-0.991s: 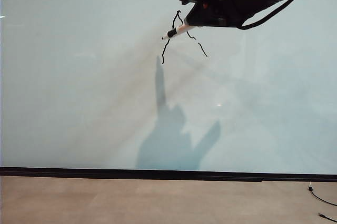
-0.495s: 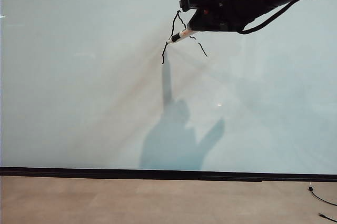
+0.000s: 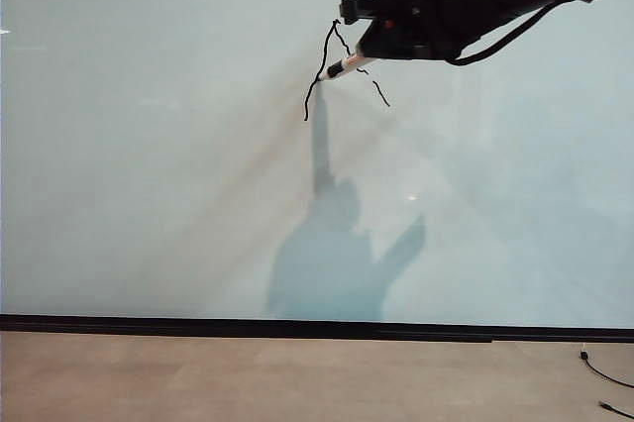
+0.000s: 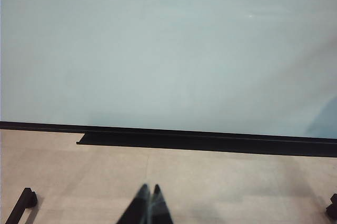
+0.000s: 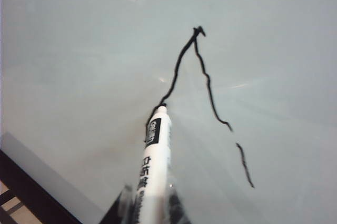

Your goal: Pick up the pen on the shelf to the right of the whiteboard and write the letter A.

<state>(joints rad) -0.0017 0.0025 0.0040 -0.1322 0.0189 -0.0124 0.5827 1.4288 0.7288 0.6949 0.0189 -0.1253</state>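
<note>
On the whiteboard [image 3: 149, 164], in the exterior view, the pen [image 3: 344, 67], clamped in the right gripper [image 3: 381, 44], had been moved rightward onto the left leg of the letter A [image 3: 332, 65], evidently starting the crossbar. In the left wrist view, the left gripper [image 4: 147, 208] was seen closed, empty, low before the whiteboard. In the right wrist view, two wobbly legs were recorded, the right one broken.

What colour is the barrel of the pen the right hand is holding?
White with black print, on the pen; the right wrist view shows it best.
</note>
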